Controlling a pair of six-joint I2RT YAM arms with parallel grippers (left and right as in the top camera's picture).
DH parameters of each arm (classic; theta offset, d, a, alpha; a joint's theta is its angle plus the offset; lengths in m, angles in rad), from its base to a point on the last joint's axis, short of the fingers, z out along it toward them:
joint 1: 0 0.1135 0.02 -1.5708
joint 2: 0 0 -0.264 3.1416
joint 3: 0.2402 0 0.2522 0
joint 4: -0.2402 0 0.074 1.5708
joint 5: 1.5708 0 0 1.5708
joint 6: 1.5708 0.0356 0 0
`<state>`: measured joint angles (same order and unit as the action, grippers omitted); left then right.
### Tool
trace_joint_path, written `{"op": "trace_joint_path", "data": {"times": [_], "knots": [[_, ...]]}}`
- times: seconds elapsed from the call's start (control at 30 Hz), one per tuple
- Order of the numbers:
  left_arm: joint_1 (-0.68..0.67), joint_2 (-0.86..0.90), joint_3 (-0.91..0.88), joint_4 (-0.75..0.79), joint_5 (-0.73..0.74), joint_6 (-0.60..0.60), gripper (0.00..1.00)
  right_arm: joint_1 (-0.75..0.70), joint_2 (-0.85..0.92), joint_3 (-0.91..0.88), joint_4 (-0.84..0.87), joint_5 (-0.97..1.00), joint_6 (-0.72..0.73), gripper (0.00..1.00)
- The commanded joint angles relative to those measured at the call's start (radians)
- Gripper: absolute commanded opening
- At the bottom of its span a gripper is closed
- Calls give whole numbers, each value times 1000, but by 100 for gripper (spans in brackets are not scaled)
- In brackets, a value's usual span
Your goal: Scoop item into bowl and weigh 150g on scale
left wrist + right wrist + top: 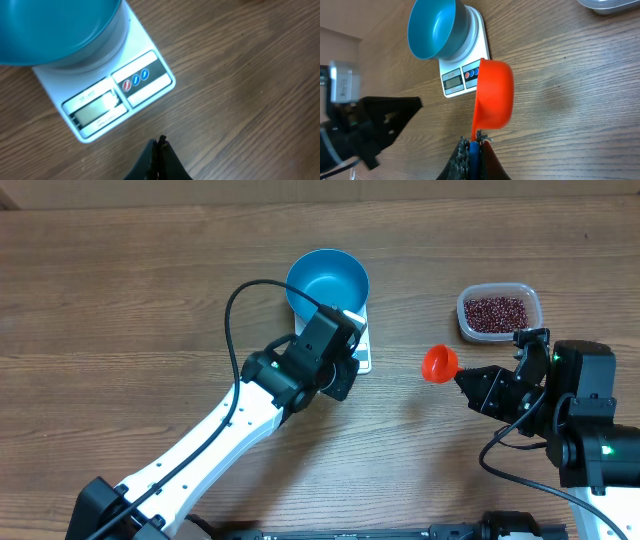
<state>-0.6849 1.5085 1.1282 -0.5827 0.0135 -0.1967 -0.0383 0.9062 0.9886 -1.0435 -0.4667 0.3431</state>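
The blue bowl stands empty on the white scale at the table's middle. In the left wrist view the bowl fills the top left and the scale shows its display and blue-marked buttons. My left gripper is shut with nothing in it, its tip just short of the scale's button edge. My right gripper is shut on the handle of an empty orange scoop, right of the scale. The item, dark red beans, lies in a clear tub.
The clear tub stands at the back right, behind my right arm, and its edge shows in the right wrist view. The left arm slants across the table's front left. Bare wood surrounds the scale.
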Motion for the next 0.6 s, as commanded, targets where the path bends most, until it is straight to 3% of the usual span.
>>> {"op": "trace_joint_path", "data": {"times": [0.0, 0.57], "knots": [[6, 2, -53, 64, 31, -41, 4, 3, -8, 34, 3, 7, -4, 4], [6, 116, -164, 299, -7, -60, 4, 3, -7, 34, 9, 6, -4, 4]]}}
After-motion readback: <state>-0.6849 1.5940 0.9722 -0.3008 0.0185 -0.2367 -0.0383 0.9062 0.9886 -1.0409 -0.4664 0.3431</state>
